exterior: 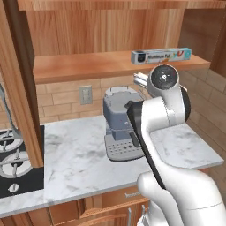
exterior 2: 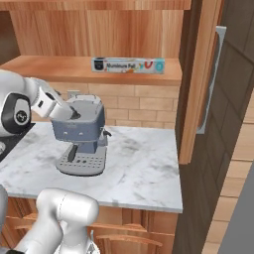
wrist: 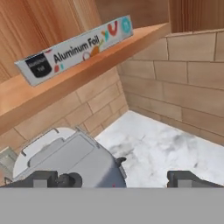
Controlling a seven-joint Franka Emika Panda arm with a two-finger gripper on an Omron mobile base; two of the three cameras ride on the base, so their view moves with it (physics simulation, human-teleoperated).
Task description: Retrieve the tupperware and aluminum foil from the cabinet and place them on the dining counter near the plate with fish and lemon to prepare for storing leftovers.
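Bright, even, warm light with no glare. A soft shadow lies under the coffee machine (exterior 2: 82,136). Edges look slightly soft and low-resolution.

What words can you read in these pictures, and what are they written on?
"Aluminum Foil": on the front of the aluminum foil box lying on the cabinet shelf.
White print on the dark patch at one end of the box: too small to read.
Coffee machine on the counter: no writing I can make out.

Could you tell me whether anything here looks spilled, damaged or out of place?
Nothing stands out: the aluminum foil lies flat on the cabinet shelf, and the coffee machine stands upright on the clean marble counter.
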